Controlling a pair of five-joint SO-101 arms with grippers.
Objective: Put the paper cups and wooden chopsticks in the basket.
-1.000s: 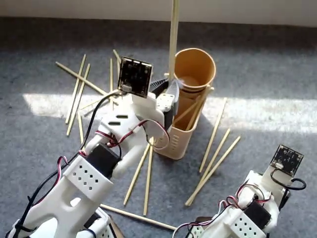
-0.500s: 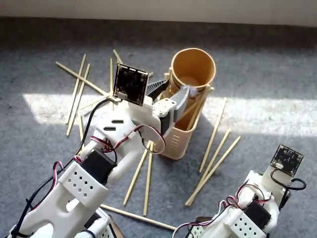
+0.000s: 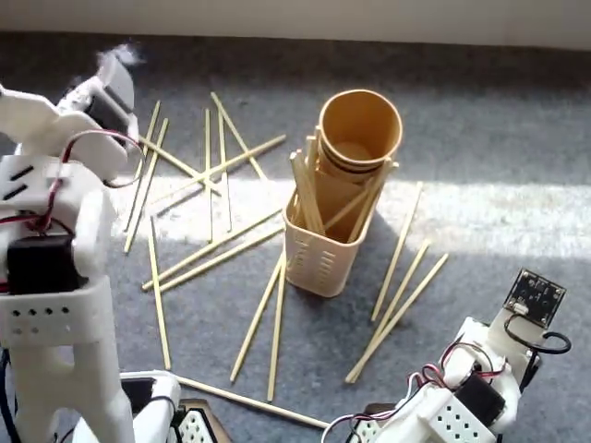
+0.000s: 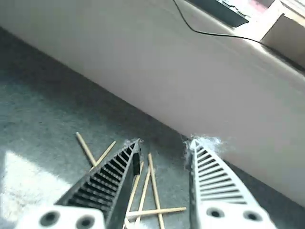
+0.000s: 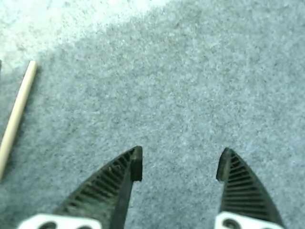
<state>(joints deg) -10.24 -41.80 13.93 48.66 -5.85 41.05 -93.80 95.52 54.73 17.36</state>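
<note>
The basket wall hides the lower part of the paper cups.

One overhead camera; two wrist-mounted

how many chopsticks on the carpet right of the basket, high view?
3. Nearest chopstick lies beside the basket; middle chopstick and outer chopstick farther right, side by side. None seems hidden.

Readable text, labels, numbers, signs: none is showing legibly on anything in these views.
</note>
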